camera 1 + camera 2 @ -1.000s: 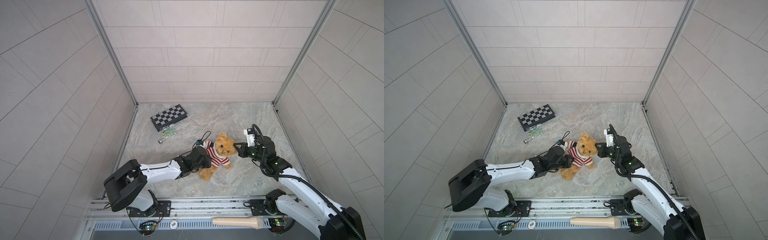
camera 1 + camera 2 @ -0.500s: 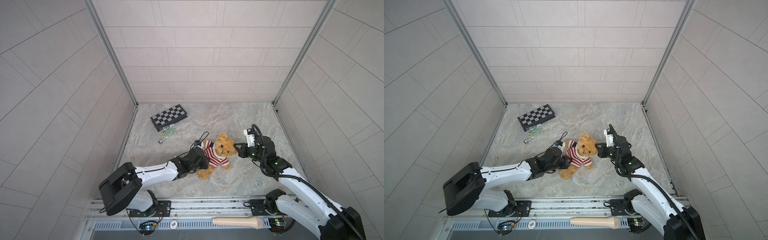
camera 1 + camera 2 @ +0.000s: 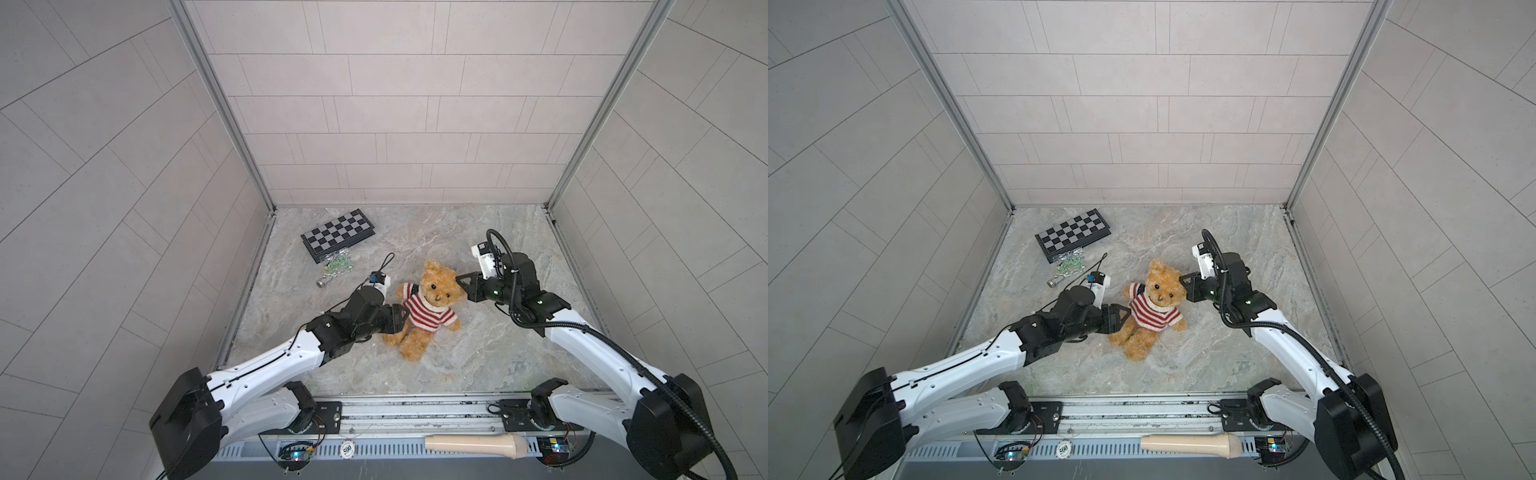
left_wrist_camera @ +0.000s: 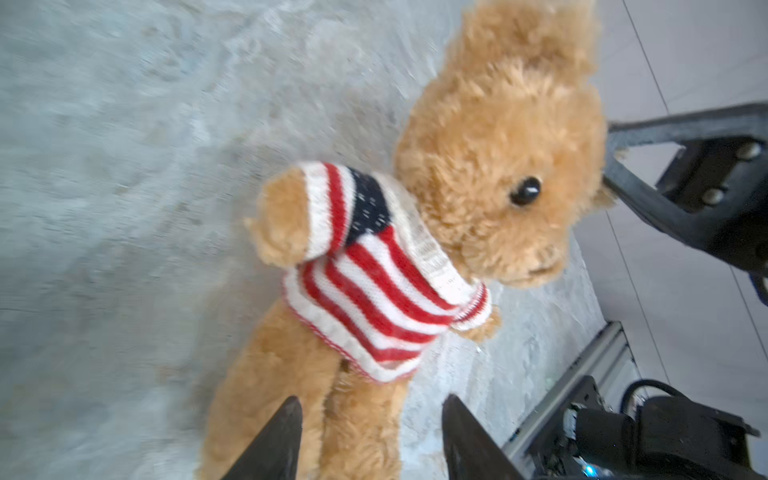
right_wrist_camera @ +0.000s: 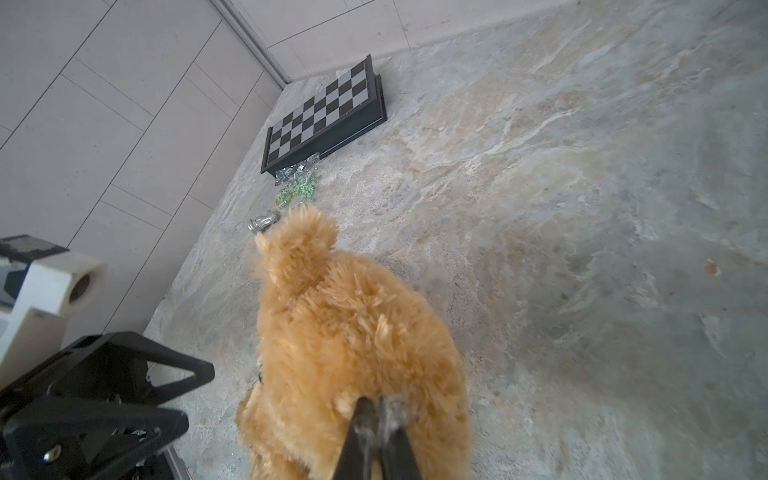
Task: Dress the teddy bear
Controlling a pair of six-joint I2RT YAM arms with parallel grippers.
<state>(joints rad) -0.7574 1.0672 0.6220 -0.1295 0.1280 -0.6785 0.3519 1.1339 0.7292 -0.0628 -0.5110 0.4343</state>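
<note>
The golden-tan teddy bear [image 3: 437, 286] [image 3: 1163, 286] sits mid-floor, propped up, with a red-and-white striped sweater [image 3: 428, 312] [image 4: 374, 299] on its torso and both arms through the sleeves. My left gripper [image 3: 401, 320] [image 3: 1123, 316] [image 4: 372, 401] is open just beside the bear's hip. The legs lie ahead of the gap between its fingers, and nothing is gripped. My right gripper [image 3: 459, 281] [image 3: 1182, 280] [image 5: 380, 403] is shut on the fur at the bear's ear, holding the bear [image 5: 353, 332] up by the head.
A folded chessboard [image 3: 338, 235] [image 5: 322, 116] lies at the back left near the wall. Small green pieces [image 3: 337, 264] and a silver piece [image 3: 322, 283] lie in front of it. A beige handle [image 3: 473, 444] rests on the front rail. Tiled walls enclose three sides.
My left gripper has opened, let go of the sweater's lower edge and drawn back slightly toward the front left. The right gripper and the bear's head have shifted a little toward the back left.
</note>
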